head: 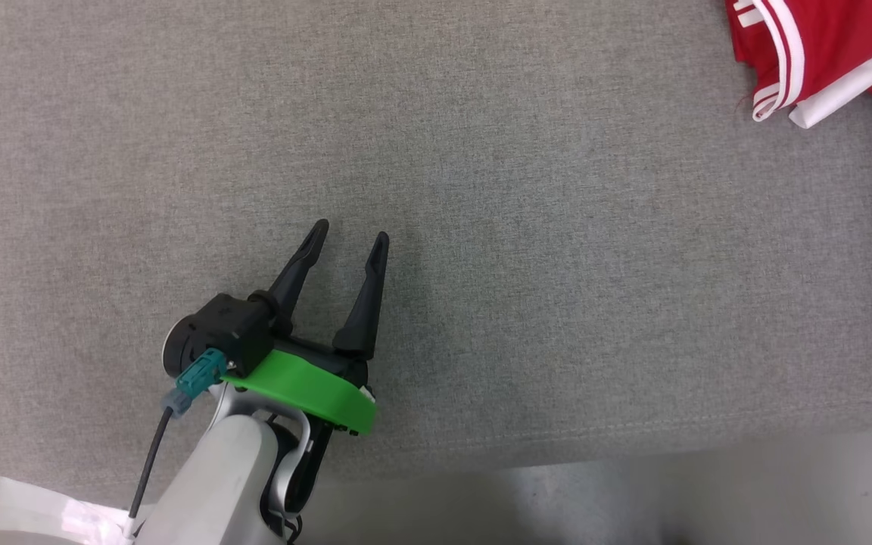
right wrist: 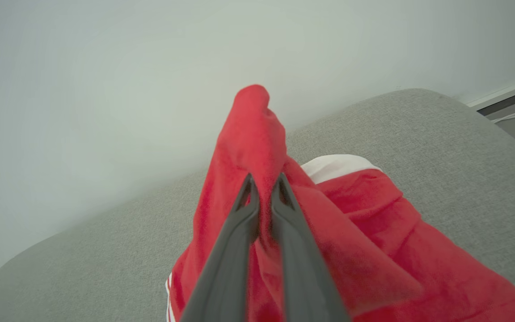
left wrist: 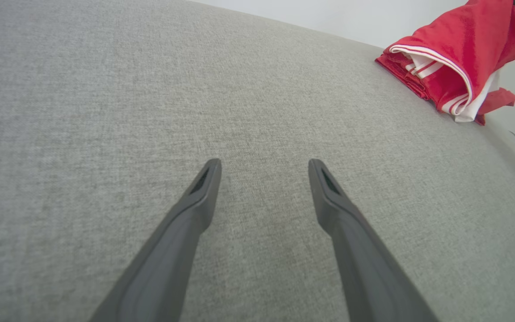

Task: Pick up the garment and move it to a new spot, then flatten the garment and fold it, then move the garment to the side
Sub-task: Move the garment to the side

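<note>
Now red garment (right wrist: 369, 228), white-striped, prob. folded; R gripper (right wrist: 264, 180) clamps it, L gripper (head: 351, 232) apart.

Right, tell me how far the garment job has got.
Done: nothing clearly finished; the red striped garment sits bunched far right on the grey surface. In hand: the right end effector is shut on a raised fold of it. To do: moving, flattening, folding, setting aside. The left end effector is open.

The red garment (head: 822, 53) runs off the top and right edges of the head view, so most of it is out of sight. From the right wrist, the fingers (right wrist: 230, 255) cover the pinched fold. A pale, blurred scrap (head: 50, 518) at the lower left can't be identified.
</note>
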{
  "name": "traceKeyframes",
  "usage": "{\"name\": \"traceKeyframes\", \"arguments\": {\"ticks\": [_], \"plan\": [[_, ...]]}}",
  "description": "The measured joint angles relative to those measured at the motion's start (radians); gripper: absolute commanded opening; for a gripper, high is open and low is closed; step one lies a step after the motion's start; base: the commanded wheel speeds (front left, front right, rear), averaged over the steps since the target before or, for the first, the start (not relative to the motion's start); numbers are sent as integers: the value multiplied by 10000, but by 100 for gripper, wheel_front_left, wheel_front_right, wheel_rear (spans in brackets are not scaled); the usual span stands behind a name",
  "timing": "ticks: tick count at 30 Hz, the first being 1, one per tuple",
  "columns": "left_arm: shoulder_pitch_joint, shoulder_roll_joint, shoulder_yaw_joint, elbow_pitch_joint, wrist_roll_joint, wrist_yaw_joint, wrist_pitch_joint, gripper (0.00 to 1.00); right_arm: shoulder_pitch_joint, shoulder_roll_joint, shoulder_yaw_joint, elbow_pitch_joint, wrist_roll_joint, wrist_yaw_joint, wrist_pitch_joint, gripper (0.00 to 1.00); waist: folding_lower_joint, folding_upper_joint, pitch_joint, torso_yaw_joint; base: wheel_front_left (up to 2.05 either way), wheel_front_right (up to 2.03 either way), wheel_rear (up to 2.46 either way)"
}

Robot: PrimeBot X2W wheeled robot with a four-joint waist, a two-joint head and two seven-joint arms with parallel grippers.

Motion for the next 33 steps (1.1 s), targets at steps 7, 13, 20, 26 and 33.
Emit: {"name": "traceKeyframes", "arguments": {"ticks": [7, 13, 20, 26, 33], "plan": [[-8, 17, 104, 2, 36, 84, 6, 100, -137, 410, 414, -109, -282, 414, -115, 0, 0, 0, -7, -72, 0, 0, 0], [-15, 21, 121, 23, 36, 84, 6, 100, -265, 727, 825, -330, -460, 769, -123, 0, 0, 0, -168, -220, 0, 0, 0], [-17, 17, 159, 104, 0, 84, 4, 100, -270, 844, 1003, -330, -508, 878, -102, 0, 0, 0, -477, -452, 0, 0, 0], [-5, 29, 182, 104, -40, 88, 4, 100, -283, 779, 924, -314, -468, 924, 23, 0, 0, -1, -642, -694, 0, 0, 0], [-3, 52, 155, 38, -38, 163, 23, 100, -299, 433, 447, 12, -228, 548, 82, 0, 0, 0, -549, -857, 0, 0, 0]]}}
